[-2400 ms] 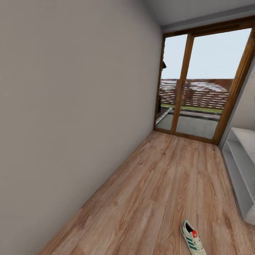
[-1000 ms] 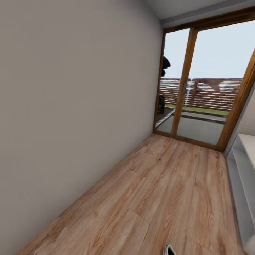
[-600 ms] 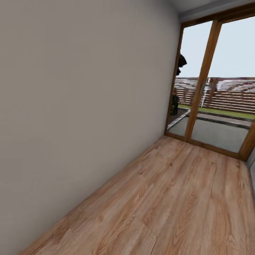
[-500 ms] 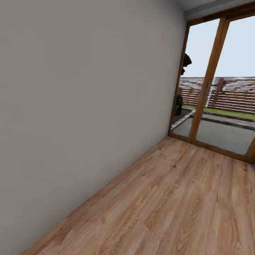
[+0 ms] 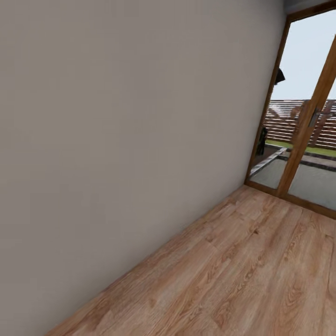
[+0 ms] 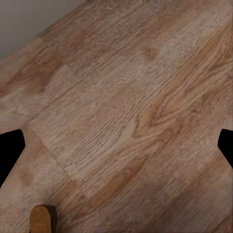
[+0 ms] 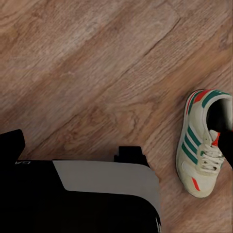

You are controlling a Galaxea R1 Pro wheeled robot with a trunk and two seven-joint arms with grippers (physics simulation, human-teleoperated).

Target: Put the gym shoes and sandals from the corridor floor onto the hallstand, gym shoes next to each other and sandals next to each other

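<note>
Facing the plain grey wall [image 5: 116, 140], you are risking clipping the cream-white green-striped gym shoe [image 7: 201, 143] beside your base; finger state I cannot tell.

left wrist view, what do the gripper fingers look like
In the left wrist view, two plain black fingertips poke in from opposite edges, angular and wedge-like, with no markings or cables visible. Wood floor lies between them. The right wrist view shows a black and pale grey body part of the robot.
</note>
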